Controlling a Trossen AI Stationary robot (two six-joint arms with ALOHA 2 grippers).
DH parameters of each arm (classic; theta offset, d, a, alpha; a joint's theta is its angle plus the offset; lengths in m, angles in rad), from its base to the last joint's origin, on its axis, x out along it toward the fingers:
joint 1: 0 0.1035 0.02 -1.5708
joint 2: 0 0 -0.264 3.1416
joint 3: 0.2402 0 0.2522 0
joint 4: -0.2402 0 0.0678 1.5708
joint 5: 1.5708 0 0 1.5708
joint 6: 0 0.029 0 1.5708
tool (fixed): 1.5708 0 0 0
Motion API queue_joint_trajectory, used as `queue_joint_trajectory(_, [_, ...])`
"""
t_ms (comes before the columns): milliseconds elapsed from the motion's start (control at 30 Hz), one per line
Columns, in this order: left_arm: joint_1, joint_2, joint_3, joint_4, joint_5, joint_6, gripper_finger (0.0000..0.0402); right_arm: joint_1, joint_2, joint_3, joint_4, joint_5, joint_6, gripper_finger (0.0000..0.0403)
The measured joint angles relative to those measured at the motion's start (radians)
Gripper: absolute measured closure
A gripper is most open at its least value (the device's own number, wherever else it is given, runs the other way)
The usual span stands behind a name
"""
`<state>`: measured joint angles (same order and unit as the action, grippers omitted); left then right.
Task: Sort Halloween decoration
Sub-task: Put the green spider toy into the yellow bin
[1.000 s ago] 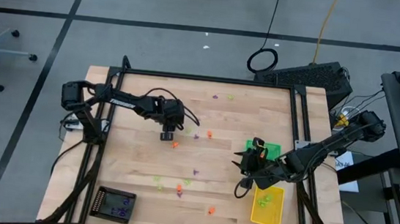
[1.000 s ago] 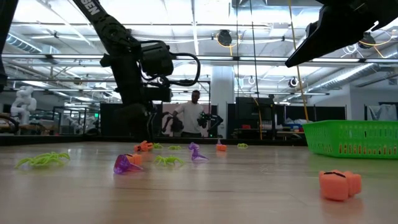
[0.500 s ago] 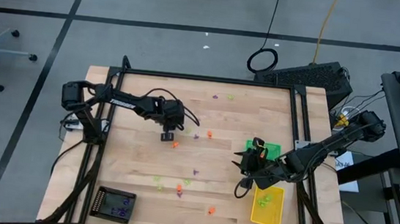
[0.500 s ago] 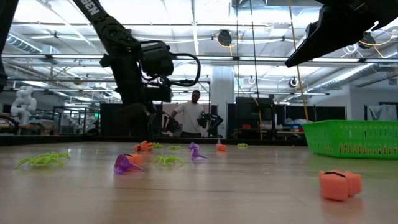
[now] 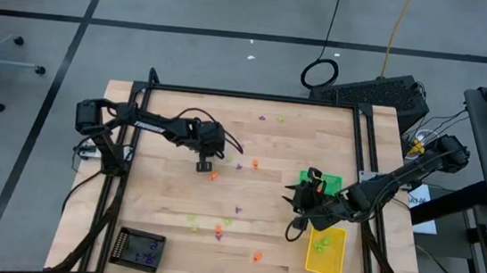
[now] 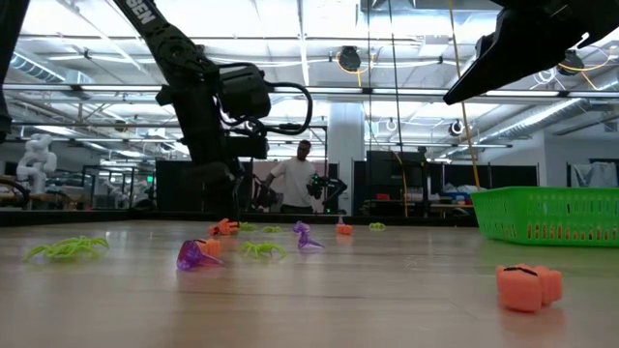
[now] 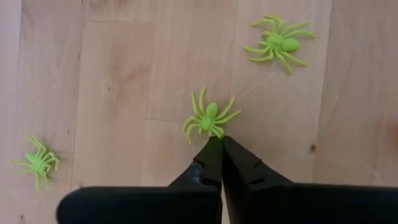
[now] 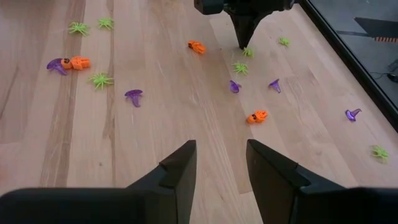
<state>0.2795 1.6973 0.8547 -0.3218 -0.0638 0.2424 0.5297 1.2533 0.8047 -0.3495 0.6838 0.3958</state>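
Left gripper (image 7: 221, 139) shut beside a green spider (image 7: 210, 118), its body lengthwise away from the fingertips

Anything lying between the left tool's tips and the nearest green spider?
Nothing. In the left wrist view the left tool is shut with its tips right at the rear legs of the green spider; no bare wood or other trinket separates them.

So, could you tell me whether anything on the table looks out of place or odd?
Yes: the left end effector is shut with its tips beside a green spider, apparently not around it. It may have missed the grasp.
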Motion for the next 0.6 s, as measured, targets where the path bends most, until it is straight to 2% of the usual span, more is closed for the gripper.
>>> queue_joint_trajectory(300, [-0.045, -0.038, 0.007, -0.022, -0.006, -0.027, 0.0401, 0.000, 0.000, 0.000, -0.001, 0.000, 0.000, 0.0277])
queue_joint_trajectory(600, [-0.156, -0.136, 0.018, -0.042, -0.090, -0.106, 0.0401, 0.000, 0.000, 0.000, 0.000, 0.000, 0.000, 0.0277])
